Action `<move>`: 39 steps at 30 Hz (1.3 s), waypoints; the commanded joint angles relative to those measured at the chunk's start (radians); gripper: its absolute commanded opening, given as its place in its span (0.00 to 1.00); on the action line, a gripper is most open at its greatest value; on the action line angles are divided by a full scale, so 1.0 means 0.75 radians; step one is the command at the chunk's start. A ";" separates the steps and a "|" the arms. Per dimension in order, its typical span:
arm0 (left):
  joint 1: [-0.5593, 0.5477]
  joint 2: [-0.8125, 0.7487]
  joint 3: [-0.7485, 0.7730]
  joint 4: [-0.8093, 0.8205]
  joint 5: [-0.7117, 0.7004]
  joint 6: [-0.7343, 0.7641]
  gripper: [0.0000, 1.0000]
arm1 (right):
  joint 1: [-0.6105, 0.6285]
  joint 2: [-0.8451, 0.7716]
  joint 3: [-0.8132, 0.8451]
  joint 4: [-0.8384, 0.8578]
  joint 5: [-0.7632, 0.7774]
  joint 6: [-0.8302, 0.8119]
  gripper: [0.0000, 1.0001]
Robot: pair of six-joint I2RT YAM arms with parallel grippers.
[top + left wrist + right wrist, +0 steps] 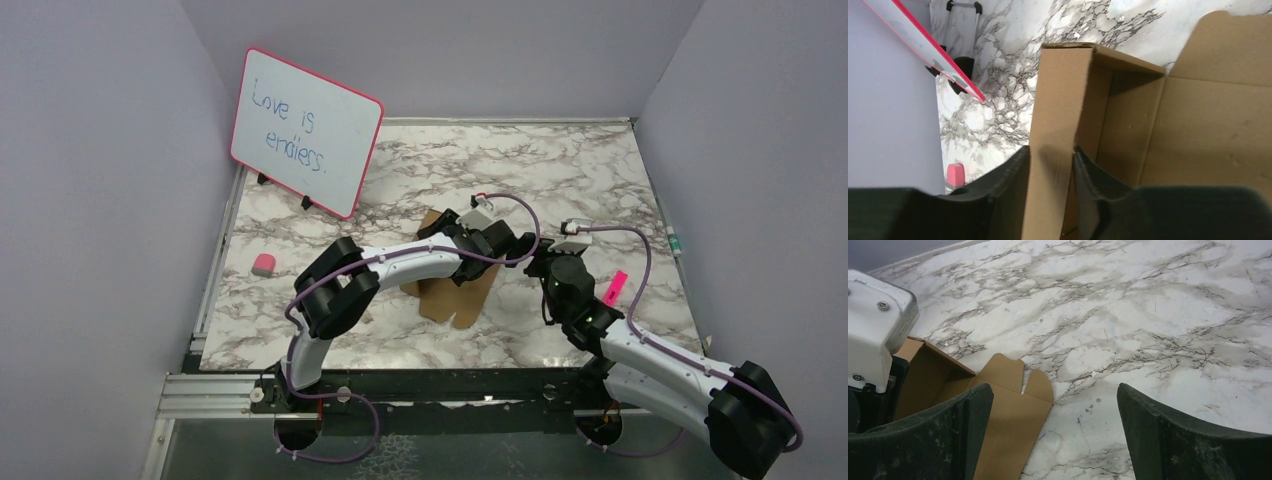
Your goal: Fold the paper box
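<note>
1. The left gripper (1048, 156) is closing on one upright wall of the plain brown corrugated cardboard box (1198, 125), with a black finger on each side.
2. The part-folded box sits mid-way across the white marble-patterned counter (1148, 315), its far flaps lying flat.
3. The right gripper (1053, 405) hangs wide open and empty, just right of the box.
4. A pink-framed whiteboard (306, 130) stands at the back left.

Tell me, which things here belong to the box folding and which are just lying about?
In use: paper box; left hand, closing on a box wall; right hand, open nearby.
Lying about: whiteboard; small pink block.
</note>
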 commanded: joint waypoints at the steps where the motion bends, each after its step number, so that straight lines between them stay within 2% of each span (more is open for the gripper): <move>1: 0.026 0.012 0.010 -0.038 -0.072 -0.006 0.29 | 0.000 -0.051 -0.012 -0.002 0.049 -0.008 1.00; 8: 0.099 -0.085 -0.081 -0.017 0.039 -0.049 0.14 | 0.000 -0.091 -0.017 0.024 0.010 -0.057 0.99; 14: 0.201 -0.223 -0.205 0.084 0.197 -0.052 0.04 | 0.000 -0.096 0.104 -0.097 -0.129 -0.085 0.99; 23: 0.396 -0.434 -0.461 0.392 0.618 -0.152 0.04 | 0.000 -0.019 0.494 -0.503 -0.377 -0.141 1.00; 27: 0.460 -0.474 -0.592 0.590 0.789 -0.255 0.05 | 0.000 0.098 0.709 -0.726 -0.477 -0.165 1.00; 33: 0.466 -0.473 -0.716 0.837 0.959 -0.399 0.08 | 0.000 0.359 1.057 -1.027 -0.592 -0.203 1.00; 39: 0.472 -0.502 -0.754 0.872 1.013 -0.428 0.24 | 0.000 0.544 1.298 -1.232 -0.701 -0.206 0.99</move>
